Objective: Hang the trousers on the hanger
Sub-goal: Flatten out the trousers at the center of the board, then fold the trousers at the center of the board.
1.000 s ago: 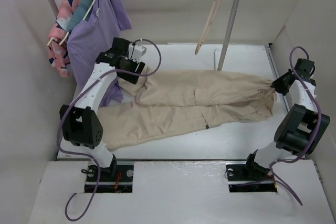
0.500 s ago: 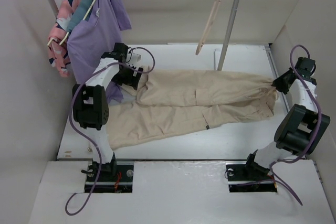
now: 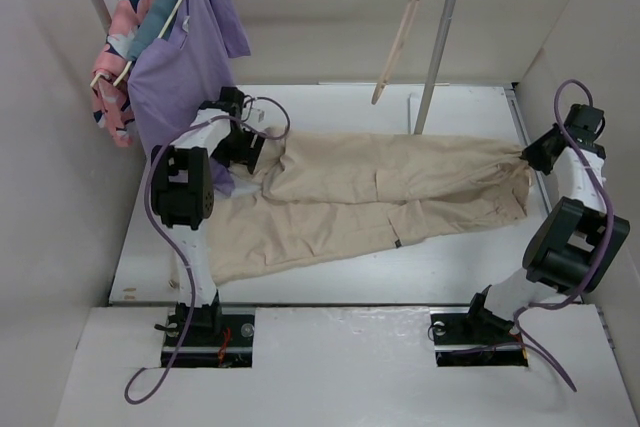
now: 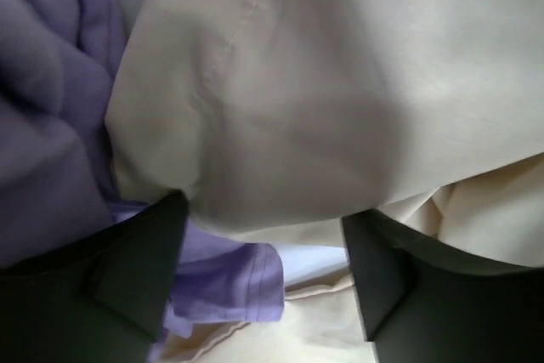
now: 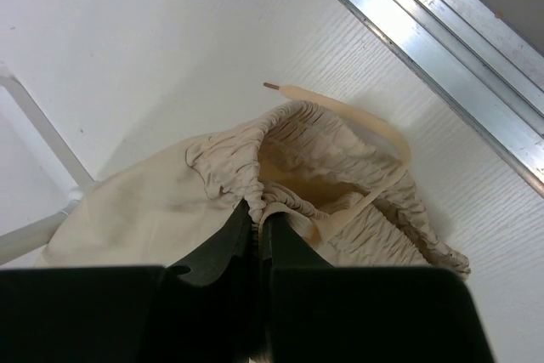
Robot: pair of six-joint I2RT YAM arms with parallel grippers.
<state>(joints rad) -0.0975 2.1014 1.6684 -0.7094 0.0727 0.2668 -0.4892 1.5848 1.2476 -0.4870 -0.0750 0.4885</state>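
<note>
The trousers [image 3: 380,192] lay across the table [image 3: 450,267], waistband at my right gripper [image 3: 526,156], legs leftward; the hanger [image 3: 402,37] hung behind.

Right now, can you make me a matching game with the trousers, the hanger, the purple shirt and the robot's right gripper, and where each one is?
Things:
1. the trousers
2. the hanger
3. purple shirt
4. right gripper

Places:
a. hangs bare on the rack
b. shut on the gathered waistband
c. lies spread on the table
d. hangs at the rack's left end

Pairs: 1-c, 2-a, 3-d, 4-b.
</note>
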